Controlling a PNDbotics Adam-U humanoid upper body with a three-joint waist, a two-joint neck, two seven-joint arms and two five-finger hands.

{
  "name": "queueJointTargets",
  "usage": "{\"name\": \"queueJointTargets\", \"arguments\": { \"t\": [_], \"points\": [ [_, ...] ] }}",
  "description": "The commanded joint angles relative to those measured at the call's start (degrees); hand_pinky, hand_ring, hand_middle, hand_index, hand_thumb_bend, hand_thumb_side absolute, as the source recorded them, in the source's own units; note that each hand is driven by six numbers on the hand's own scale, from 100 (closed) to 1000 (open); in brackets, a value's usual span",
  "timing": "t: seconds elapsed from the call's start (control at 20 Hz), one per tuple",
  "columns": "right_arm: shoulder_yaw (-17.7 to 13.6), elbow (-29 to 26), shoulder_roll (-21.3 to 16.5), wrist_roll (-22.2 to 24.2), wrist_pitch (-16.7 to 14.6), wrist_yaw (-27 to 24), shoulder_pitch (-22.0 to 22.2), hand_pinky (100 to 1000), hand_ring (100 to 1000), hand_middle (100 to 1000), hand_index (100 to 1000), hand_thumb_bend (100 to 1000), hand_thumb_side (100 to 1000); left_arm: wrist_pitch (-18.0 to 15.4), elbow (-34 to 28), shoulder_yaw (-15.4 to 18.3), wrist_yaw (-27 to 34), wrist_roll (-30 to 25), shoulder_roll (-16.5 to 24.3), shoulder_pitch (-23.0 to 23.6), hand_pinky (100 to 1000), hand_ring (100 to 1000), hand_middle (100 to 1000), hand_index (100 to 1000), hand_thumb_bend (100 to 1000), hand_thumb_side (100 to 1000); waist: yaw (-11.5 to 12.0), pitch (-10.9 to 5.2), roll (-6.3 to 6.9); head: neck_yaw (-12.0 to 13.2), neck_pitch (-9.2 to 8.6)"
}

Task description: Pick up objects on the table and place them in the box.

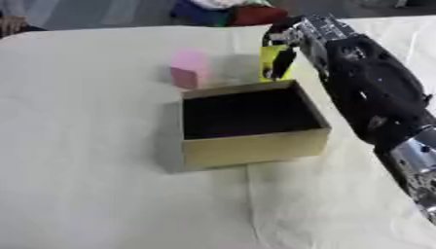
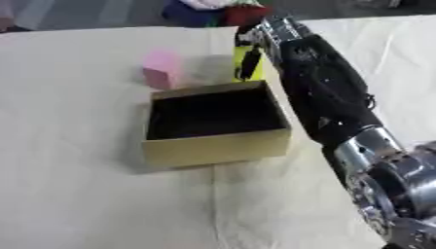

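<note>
An open tan box (image 1: 255,146) with a dark inside stands mid-table. Behind its far left corner sits a pink block (image 1: 189,68). Just past its far right corner a yellow object (image 1: 267,61) stands upright. My right arm reaches in from the lower right along the box's right side. My right hand (image 1: 298,34) is at the top of the yellow object, and a dark finger (image 1: 282,65) is curled down across its front. How the hand's far side meets the object is hidden. The left hand shows in neither view.
A cream cloth covers the table (image 1: 85,185). Blue and red bundled things (image 1: 230,12) lie beyond the far edge. My black forearm (image 2: 328,97) fills the space right of the box.
</note>
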Motion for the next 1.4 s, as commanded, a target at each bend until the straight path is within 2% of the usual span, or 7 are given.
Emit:
{"name": "queueJointTargets", "arguments": {
  "t": [0.05, 0.2, 0.45, 0.6, 0.9, 1.05, 1.4],
  "points": [
    [0.19, -2.16, -0.27, -3.74, 0.27, -0.01, -1.02, 787, 760, 628, 820, 100, 367, -0.08, -0.79, 0.25, 0.18, -0.09, 0.82, -0.55, 712, 716, 701, 924, 171, 771, 0.11, -0.96, 0.16, -0.1, -0.01],
    [0.18, -2.83, -0.19, -5.0, 0.22, -0.93, -0.83, 779, 749, 596, 797, 100, 381, -0.09, -0.79, 0.28, 0.15, -0.13, 0.83, -0.51, 712, 716, 701, 924, 172, 770, 0.09, -1.07, 0.13, -0.07, 0.18],
    [0.2, -3.08, -0.33, -3.9, 0.89, -1.61, -1.04, 751, 718, 516, 725, 100, 384, -0.07, -0.79, 0.29, 0.1, -0.28, 0.82, -0.48, 711, 716, 701, 923, 173, 772, 0.0, -1.25, -0.11, -0.17, 0.24],
    [0.24, -3.69, -0.38, -4.19, 1.25, -1.73, -1.09, 748, 699, 463, 678, 100, 358, -0.02, -0.79, 0.32, 0.09, -0.29, 0.84, -0.42, 712, 716, 701, 923, 175, 770, 0.04, -1.34, -0.21, -0.16, 0.31],
    [0.41, -9.15, -0.44, -5.94, 1.43, -2.32, -0.48, 752, 691, 459, 677, 100, 363, -0.06, -0.79, 0.38, 0.05, -0.28, 0.97, -0.39, 713, 717, 701, 923, 178, 767, -0.03, -1.72, -0.27, -0.04, 0.85],
    [1.53, -13.18, -1.2, -3.85, -0.52, -4.48, -0.16, 757, 694, 463, 680, 100, 365, -0.07, -0.79, 0.46, -0.07, -0.24, 1.2, -0.29, 713, 718, 702, 923, 181, 765, -0.38, -2.05, -0.39, 0.18, 1.53],
    [6.51, -25.76, -5.34, 4.48, -6.55, -12.3, 2.09, 761, 700, 473, 688, 100, 372, 0.07, -0.79, 0.53, -0.38, -0.13, 1.76, 0.17, 713, 719, 702, 923, 183, 764, -1.8, -2.79, -1.03, 1.87, 2.99]
  ]
}}
